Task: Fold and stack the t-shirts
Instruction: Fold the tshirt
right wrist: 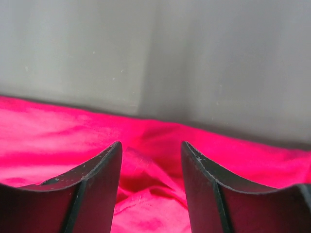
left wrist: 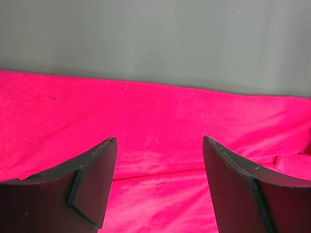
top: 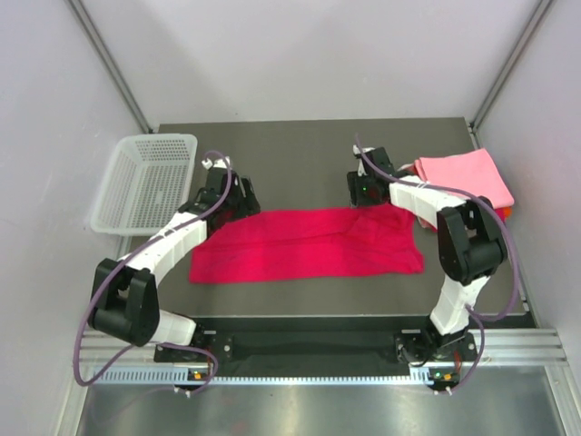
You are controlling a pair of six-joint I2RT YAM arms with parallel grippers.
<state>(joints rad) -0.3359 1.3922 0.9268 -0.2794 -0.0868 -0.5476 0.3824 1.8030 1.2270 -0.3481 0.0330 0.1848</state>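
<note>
The crimson t-shirt (top: 309, 243) lies as a long flat band across mid-table. My left gripper (left wrist: 160, 141) and right gripper (right wrist: 150, 144) hover at its far edge, jaws spread, holding nothing. I should pinch that edge at matching heights, so the fold lands square.

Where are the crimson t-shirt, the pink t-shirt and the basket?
crimson t-shirt (top: 304, 243): top view, middle of the spread cloth.
pink t-shirt (top: 463, 176): top view, upper face of the fold.
basket (top: 145, 186): top view, bare mesh floor.
</note>
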